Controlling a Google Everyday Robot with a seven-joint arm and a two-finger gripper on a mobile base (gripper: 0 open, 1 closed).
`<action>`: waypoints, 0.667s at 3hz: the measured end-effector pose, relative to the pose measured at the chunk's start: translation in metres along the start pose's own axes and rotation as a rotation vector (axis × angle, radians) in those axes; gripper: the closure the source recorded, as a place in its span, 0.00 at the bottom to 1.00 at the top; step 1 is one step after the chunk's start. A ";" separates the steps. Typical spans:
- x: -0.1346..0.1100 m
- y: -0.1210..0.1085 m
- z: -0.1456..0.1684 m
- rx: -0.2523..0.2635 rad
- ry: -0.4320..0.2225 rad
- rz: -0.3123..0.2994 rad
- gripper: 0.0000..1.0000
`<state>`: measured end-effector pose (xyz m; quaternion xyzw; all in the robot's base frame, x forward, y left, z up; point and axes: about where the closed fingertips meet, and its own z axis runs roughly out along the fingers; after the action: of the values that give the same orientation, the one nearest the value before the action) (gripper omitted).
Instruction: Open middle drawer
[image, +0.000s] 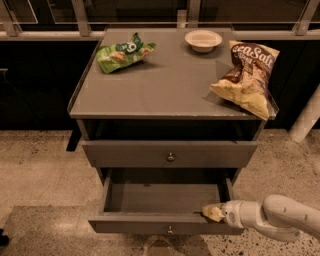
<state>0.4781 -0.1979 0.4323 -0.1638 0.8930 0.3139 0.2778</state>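
The middle drawer (145, 223) is a grey flat front with a small round knob (170, 230). It stands pulled out toward me, and its inside (160, 197) looks empty. My gripper (213, 213), on a white arm coming in from the lower right, rests at the right end of the drawer's front top edge. The drawer front above it (130, 154), with its own knob (171, 157), is nearly closed. The lowest drawer is hidden below the open one.
On the cabinet top (165, 90) lie a green snack bag (122, 54), a white bowl (203, 40) and a brown-and-yellow chip bag (246, 75). A white post (307, 120) stands at the right. Speckled floor surrounds the cabinet.
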 end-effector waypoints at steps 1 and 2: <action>-0.058 0.037 -0.030 -0.072 -0.114 -0.177 1.00; -0.065 0.049 -0.024 -0.093 -0.124 -0.207 0.81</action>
<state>0.4977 -0.1689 0.5098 -0.2481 0.8369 0.3344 0.3554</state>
